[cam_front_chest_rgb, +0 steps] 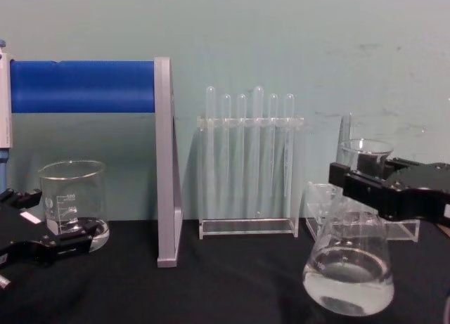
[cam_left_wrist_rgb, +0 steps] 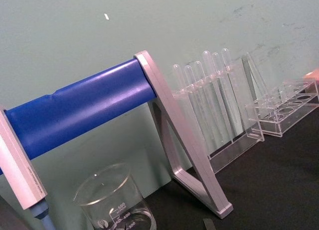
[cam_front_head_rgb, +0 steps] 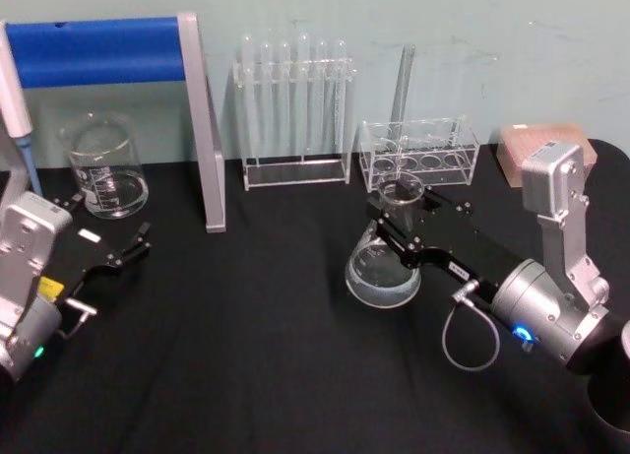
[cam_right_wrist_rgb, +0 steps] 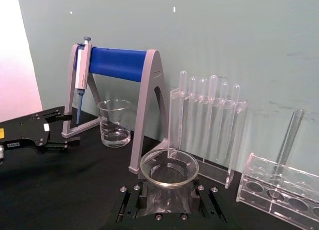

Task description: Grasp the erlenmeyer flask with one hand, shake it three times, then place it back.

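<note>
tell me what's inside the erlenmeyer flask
The erlenmeyer flask holds a shallow layer of clear liquid at its base. The right gripper clamps its neck, hiding the inside there.

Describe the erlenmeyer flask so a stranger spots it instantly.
From the blue-barred stand at left, go right past the tall test tube rack. Before the low rack, the right gripper holds the erlenmeyer flask by its neck; unlike the straight-sided beaker near the left gripper, it is conical.

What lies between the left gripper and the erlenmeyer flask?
Bare black table in the head view, between the open left gripper and the erlenmeyer flask, gripped at its neck by the right gripper. The stand's grey foot sits farther back.
</note>
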